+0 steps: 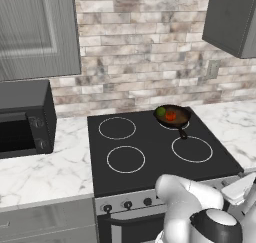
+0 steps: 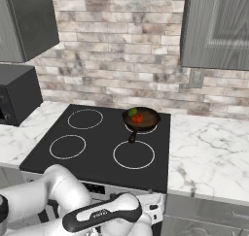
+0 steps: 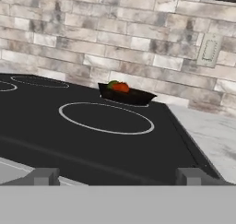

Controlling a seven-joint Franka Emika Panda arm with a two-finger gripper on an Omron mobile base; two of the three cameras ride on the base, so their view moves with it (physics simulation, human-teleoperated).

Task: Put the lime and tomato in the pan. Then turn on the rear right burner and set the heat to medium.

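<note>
The dark brown pan (image 1: pixel 173 116) (image 2: pixel 141 118) (image 3: pixel 124 96) sits on the rear right burner (image 2: pixel 141 130), whose white ring peeks out under it. Its short black handle (image 1: pixel 182 132) points toward the front. Inside the pan lie the green lime (image 1: pixel 161 111) (image 2: pixel 132 112) (image 3: pixel 113 84) and the red-orange tomato (image 1: pixel 170 115) (image 2: pixel 137 118) (image 3: pixel 121 86), touching each other. My gripper (image 3: pixel 117 177) is low at the stove's front edge, well short of the pan. It is open, its fingertips (image 3: pixel 44 176) far apart with nothing between them.
Three plain burner rings mark the black cooktop (image 1: pixel 150 152). Control knobs (image 1: pixel 127 204) line the stove's front panel. A black microwave (image 1: pixel 25 119) stands on the marble counter at left. A wall outlet (image 3: pixel 209 49) is set in the brick wall at right.
</note>
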